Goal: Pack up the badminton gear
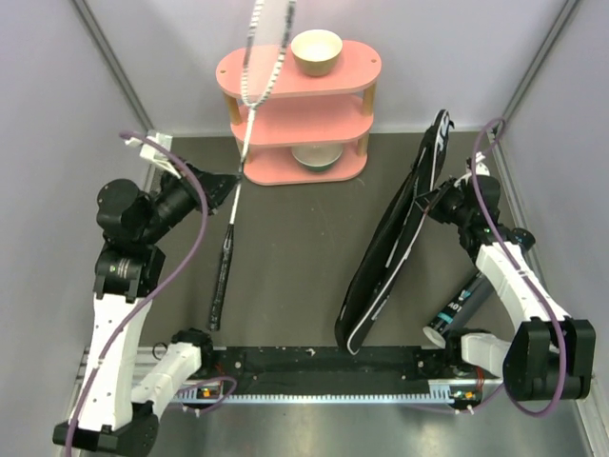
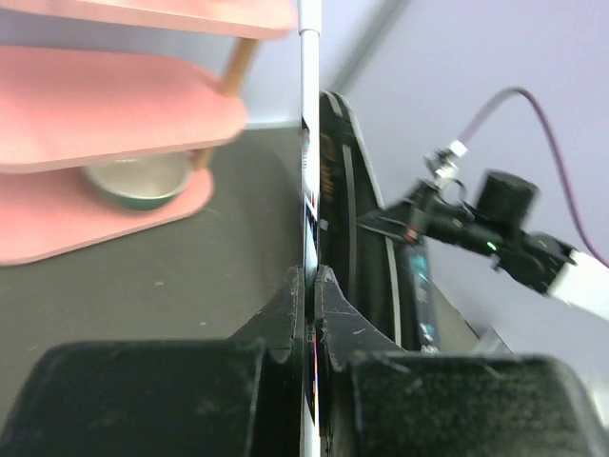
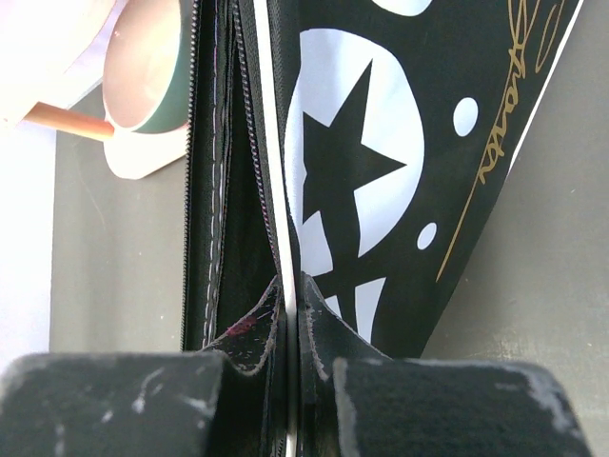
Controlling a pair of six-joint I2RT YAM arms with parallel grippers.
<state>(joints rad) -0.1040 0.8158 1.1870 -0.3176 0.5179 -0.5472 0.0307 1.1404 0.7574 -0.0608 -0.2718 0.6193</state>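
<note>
A dark grey surface [image 1: 295,248] lies before me, closed in by pale lilac walls [image 1: 57,67].

My left claw [image 2: 309,281] is pressed together on the racket [image 1: 226,249], pinching its thin shaft about midway along. The racket slants. Its silver head rises over the pink shelf [image 1: 285,71] at the far side, and its handle end points down toward my bases. I cannot tell whether that end touches the surface.

To the right of the racket, and apart from it, is the long black bag [image 1: 390,248]. It stands on edge and runs diagonally from the far right toward the near middle. My right claw [image 3: 290,286] is closed on its white-piped edge near the far end. In the right wrist view the zip beside that edge gapes open, and a white circle with a black star shows on the bag's side.

The black tube [image 1: 461,307] lies on the surface just right of the bag's near end, next to my right arm.

One cream bowl [image 1: 316,49] sits on the shelf's top tier, and a second bowl [image 1: 314,157] sits on the bottom one.
</note>
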